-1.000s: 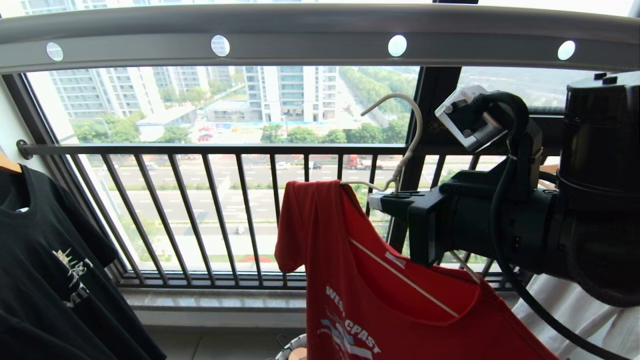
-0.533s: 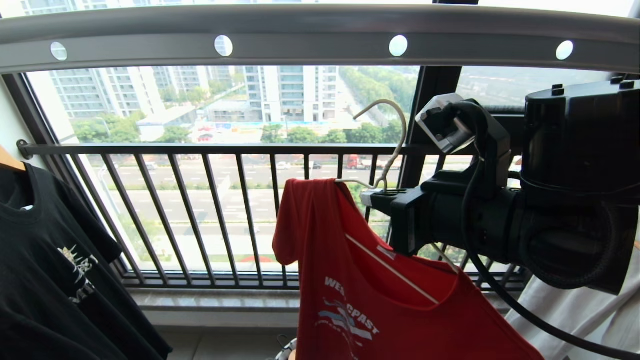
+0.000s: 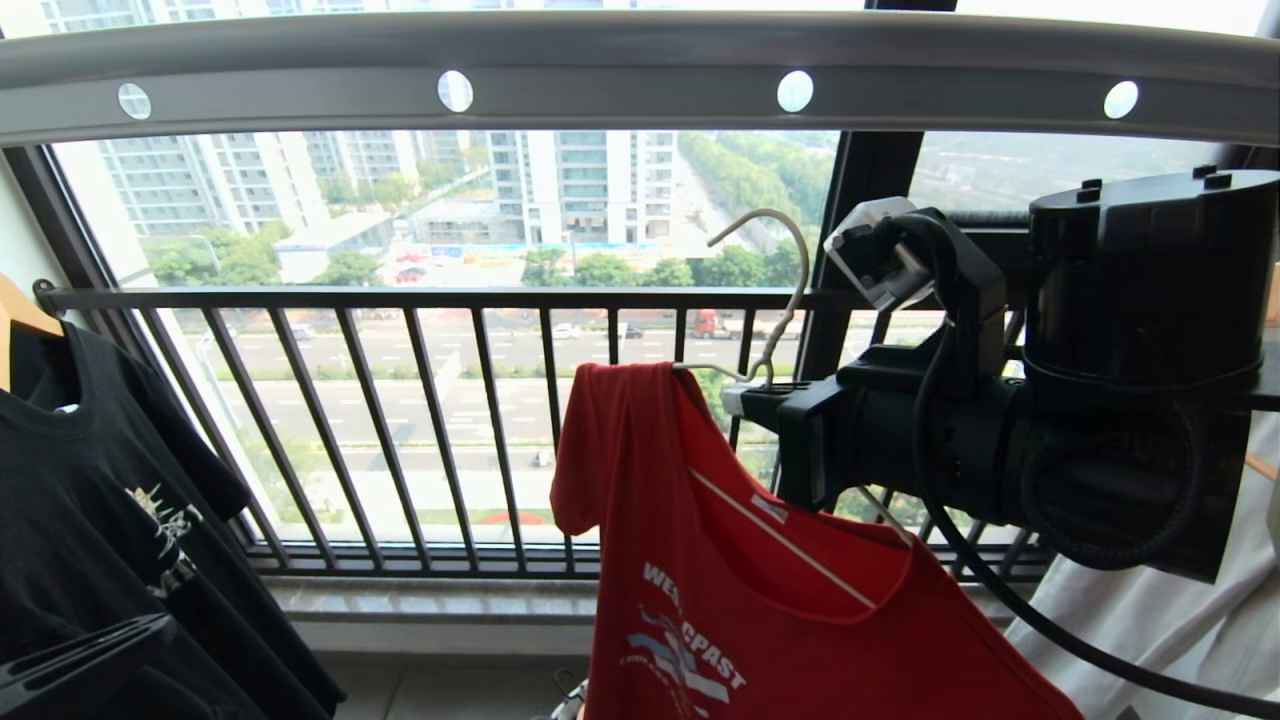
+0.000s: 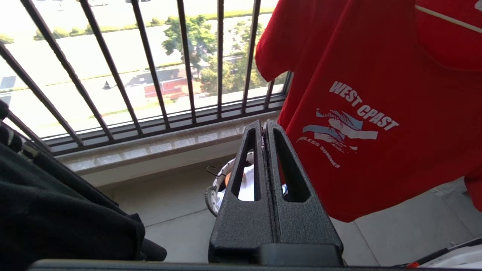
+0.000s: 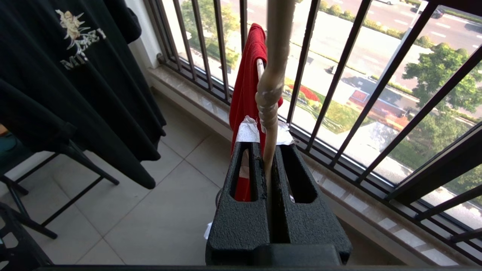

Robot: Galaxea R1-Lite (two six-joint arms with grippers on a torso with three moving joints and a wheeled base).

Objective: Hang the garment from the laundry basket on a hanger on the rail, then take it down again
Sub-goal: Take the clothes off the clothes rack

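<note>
The right gripper, a black two-fingered pincer on a bulky black arm reaching in from the right, is clamped on the twisted neck of the thin off-white wire hanger, its fingers pinched narrow with the wire between them. The red short-sleeved T-shirt with white and blue lettering is draped on that hanger, one shoulder bunched near the wire's left end and the body sagging down toward the lower right. Over the last second the arm has carried hanger and shirt a little to the left and the hook now sits slightly lower, well below the long grey metal rail with round holes that crosses the top of the scene; the hook is not on it. In the same second the left gripper has come up into the lower left corner of the head view, its fingers pressed together on nothing, just beside the black printed T-shirt hanging at the left. Below, the white woven laundry basket with dark pattern stands on the tiled floor near the shirt's hem. By this look the shirt is either about to be hung or just taken down; I cannot tell which.
</note>
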